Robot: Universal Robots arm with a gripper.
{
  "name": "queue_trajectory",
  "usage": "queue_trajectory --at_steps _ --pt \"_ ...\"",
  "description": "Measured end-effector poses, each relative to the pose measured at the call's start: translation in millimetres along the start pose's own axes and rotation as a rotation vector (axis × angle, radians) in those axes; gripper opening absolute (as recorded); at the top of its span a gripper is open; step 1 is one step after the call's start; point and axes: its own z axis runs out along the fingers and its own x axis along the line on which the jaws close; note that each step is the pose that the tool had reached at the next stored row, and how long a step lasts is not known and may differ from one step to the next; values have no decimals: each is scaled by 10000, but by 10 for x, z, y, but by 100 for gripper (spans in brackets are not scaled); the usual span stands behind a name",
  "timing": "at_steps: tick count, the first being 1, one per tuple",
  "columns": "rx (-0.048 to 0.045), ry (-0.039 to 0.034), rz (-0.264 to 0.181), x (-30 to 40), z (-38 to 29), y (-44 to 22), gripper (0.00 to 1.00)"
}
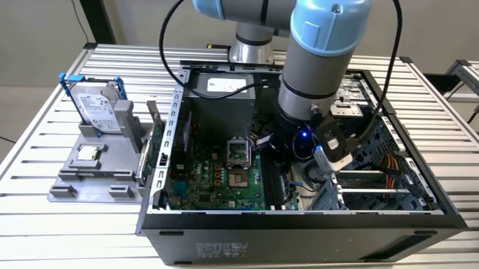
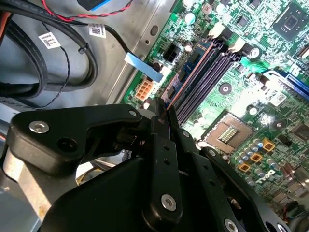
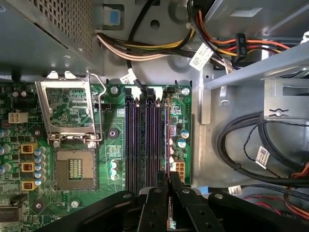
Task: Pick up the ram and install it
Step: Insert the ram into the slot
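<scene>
Carefully now: the end effector (image 3: 168, 186), pinched shut on the ram (image 3: 167, 145), should press it squarely into the outermost slot (image 3: 165, 121), lower centre.

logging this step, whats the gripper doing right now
Gripper: closed on the ram, a thin stick held on edge over the memory slots of the motherboard.
</scene>
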Motion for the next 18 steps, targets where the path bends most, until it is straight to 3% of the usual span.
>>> queue_trajectory --at_steps 7,12,18 --pt "-3 2 -131 15 6 -12 0" --pt "68 27 -148 19 7 -17 0" --pt "73 34 -100 32 26 -18 0"
